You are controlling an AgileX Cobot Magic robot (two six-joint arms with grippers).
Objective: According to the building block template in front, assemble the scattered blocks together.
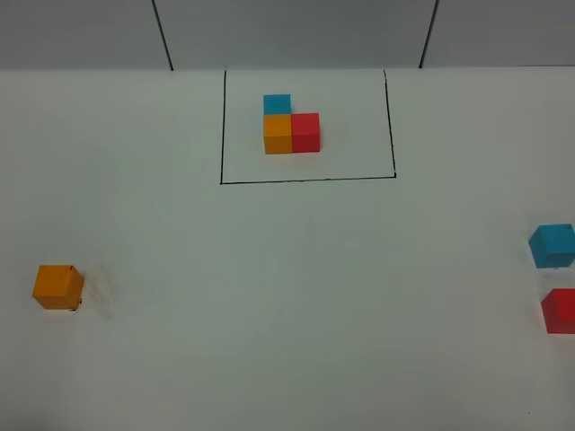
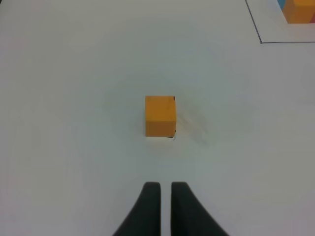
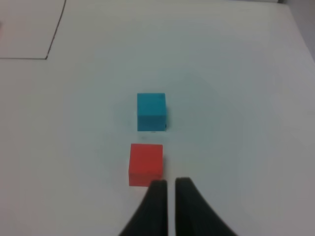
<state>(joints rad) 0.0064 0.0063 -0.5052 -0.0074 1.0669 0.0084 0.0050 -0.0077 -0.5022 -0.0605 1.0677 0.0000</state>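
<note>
exterior high view: the orange block point(image 1: 58, 286) sits alone at 8 o'clock, the template point(image 1: 291, 128) at 12, the blue block point(image 1: 552, 245) at 3 and the red block point(image 1: 560, 311) at 4, a little apart. left gripper point(image 2: 166, 189) is pressed together, holding nothing, orange block straight ahead. right gripper point(image 3: 171, 186) is pressed together too, tips high above the table. i think a first grab is next: open wide, line up with flat sides, squeeze softly. no bowls; only a black frame point(image 1: 305, 179) with the template inside.
</note>
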